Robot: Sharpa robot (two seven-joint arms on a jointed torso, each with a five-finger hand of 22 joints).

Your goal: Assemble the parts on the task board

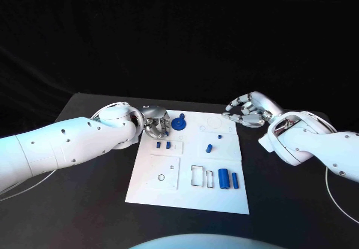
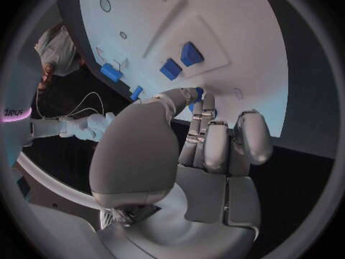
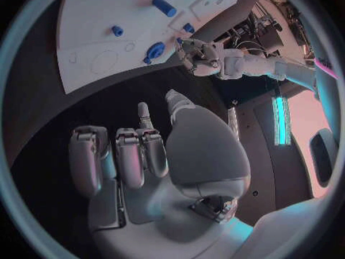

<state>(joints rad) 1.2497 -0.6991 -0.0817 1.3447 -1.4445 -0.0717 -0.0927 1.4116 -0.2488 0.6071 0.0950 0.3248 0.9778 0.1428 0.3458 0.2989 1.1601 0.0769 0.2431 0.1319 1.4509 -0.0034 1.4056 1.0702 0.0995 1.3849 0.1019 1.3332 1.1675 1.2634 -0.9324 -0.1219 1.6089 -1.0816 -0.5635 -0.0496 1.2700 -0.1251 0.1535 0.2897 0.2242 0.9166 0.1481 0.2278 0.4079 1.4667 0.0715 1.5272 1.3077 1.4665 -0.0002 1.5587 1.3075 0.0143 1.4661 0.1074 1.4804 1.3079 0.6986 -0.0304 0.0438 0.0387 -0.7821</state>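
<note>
Looking down, you see the white board (image 1: pixel 191 199) lying in the middle of the black tabletop (image 1: pixel 291 207), with bare dark surface on both its long sides and along its near edge. Your left hand (image 1: pixel 153 126) sits at the board's far left corner, fingertips touching or pinching a small blue part (image 1: pixel 179 123); you cannot tell whether it truly grips it. Your right hand (image 1: pixel 247 111) hovers past the far right corner, off the board, fingers curled in and holding nothing. Small blue blocks (image 1: pixel 164 144) sit mid-board; two blue cylinders (image 1: pixel 228 179) lie near the right edge.
</note>
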